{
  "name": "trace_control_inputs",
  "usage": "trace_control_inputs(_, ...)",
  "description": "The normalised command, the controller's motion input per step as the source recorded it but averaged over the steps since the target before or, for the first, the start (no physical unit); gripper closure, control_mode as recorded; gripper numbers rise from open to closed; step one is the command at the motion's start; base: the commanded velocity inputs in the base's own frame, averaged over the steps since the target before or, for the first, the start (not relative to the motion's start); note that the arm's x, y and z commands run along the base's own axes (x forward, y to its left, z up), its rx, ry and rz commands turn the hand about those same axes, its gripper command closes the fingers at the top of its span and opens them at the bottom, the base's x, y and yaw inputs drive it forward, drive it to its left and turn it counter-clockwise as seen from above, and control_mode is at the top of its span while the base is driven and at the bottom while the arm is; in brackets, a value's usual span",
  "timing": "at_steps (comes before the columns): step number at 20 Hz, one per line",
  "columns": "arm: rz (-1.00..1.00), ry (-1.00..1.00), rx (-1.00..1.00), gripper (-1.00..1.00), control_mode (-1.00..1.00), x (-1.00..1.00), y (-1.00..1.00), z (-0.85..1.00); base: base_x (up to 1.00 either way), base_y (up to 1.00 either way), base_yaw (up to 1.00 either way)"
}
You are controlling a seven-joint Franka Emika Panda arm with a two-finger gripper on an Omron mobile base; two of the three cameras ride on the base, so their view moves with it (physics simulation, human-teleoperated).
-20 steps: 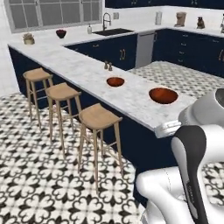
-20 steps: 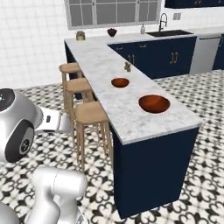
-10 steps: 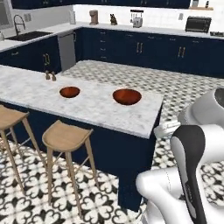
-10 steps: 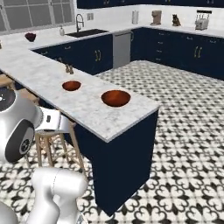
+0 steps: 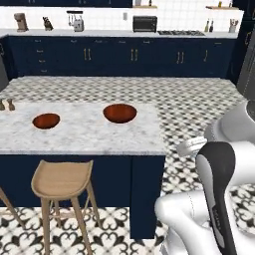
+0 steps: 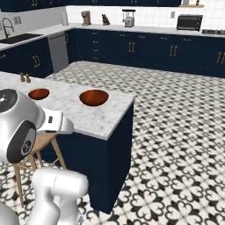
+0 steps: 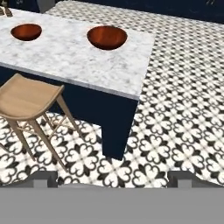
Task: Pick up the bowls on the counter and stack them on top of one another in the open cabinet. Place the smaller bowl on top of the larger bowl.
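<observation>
Two bowls (image 5: 119,113) on counter (image 5: 89,132), stool (image 7: 26,98) beneath

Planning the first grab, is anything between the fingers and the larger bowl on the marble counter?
Nothing visible blocks it. The larger bowl sits alone near the counter's end, apart from the smaller bowl. The wooden stool stands below the counter edge, off to one side.
</observation>
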Motion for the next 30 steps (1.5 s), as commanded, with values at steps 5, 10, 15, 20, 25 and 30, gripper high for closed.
trace_control_inputs(5,0.00,0.00,0.00,-1.00,1.00,0.00,0.00,0.00,-0.57,1.00,-0.32)
trace_control_inputs(10,0.00,0.00,0.00,-1.00,1.00,0.00,0.00,0.00,-0.02,1.00,-0.25)
trace_control_inputs(15,0.00,0.00,0.00,-1.00,1.00,0.00,0.00,0.00,0.78,0.83,-0.16)
trace_control_inputs(20,0.00,0.00,0.00,-1.00,1.00,0.00,0.00,0.00,0.85,0.21,-0.08)
trace_control_inputs(25,0.00,0.00,0.00,-1.00,1.00,0.00,0.00,0.00,0.64,0.51,-0.05)
trace_control_inputs(30,0.00,0.00,0.00,-1.00,1.00,0.00,0.00,0.00,0.03,0.19,0.43)
